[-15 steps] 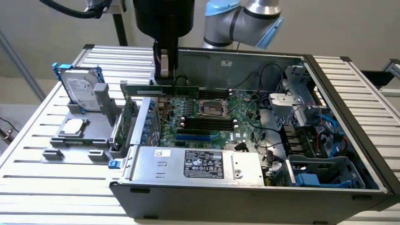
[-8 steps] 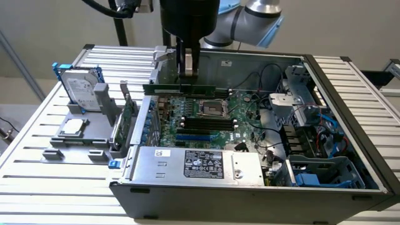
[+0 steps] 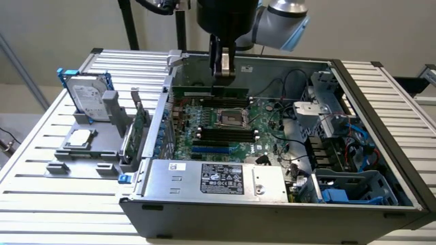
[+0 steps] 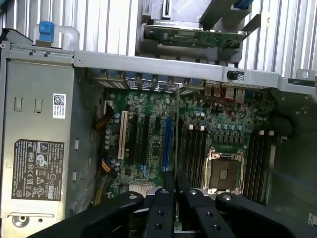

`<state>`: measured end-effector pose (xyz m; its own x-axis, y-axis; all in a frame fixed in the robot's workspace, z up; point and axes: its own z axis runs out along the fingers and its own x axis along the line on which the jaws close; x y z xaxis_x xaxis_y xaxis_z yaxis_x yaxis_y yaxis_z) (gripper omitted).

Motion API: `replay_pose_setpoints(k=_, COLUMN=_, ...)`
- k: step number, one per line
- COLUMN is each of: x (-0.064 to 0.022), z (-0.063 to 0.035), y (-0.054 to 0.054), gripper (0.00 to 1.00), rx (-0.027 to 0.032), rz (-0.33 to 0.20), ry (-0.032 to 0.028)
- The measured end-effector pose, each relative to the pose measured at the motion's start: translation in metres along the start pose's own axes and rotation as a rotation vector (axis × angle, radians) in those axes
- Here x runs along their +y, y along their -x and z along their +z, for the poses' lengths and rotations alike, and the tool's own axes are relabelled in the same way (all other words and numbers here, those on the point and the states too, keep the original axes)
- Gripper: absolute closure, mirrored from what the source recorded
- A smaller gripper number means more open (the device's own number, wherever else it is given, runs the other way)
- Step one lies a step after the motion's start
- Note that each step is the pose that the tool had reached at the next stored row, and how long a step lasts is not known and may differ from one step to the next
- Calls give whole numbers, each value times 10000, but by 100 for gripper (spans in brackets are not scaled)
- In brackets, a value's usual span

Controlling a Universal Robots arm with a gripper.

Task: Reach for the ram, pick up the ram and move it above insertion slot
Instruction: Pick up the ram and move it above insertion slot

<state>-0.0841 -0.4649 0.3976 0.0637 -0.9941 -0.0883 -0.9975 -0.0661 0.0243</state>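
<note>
The fingers (image 4: 174,191) are clamped on the ram (image 3: 210,92), a thin green stick held edge-on between the two pads. In the wrist view the ram (image 4: 177,134) appears as a narrow line running from the fingers out over the motherboard (image 4: 198,144).

Step in hand, as judged: carrying the ram over the memory slots. To do this well:

1. Keep the ram level and parallel to the slots (image 4: 197,148); a twist at the fingers would misalign the whole length.
2. Keep the grip centred so neither end droops.
3. Keep clear of the CPU socket (image 4: 224,171), which lies just beside the slots.

Directly beneath the fingers lies the motherboard. In the exterior view the ram hangs above the board's far edge, beyond the CPU socket (image 3: 230,118) and the dark slots (image 3: 223,135), so it is judged not yet over them.

Farther from the fingers, the power supply (image 3: 214,178) fills the near corner of the case (image 3: 272,214). Beyond the case wall, a holder (image 3: 89,148) on the surface (image 3: 41,204) carries a hard drive (image 3: 87,97).
</note>
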Motion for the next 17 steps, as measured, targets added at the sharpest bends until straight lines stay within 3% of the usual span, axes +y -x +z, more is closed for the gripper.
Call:
replay_pose_setpoints(k=11, x=-263, z=52, y=318, gripper=87, rx=1, rz=0, ry=0)
replay_pose_setpoints(k=17, x=-374, z=68, y=382, gripper=87, rx=-3, rz=139, ry=-13)
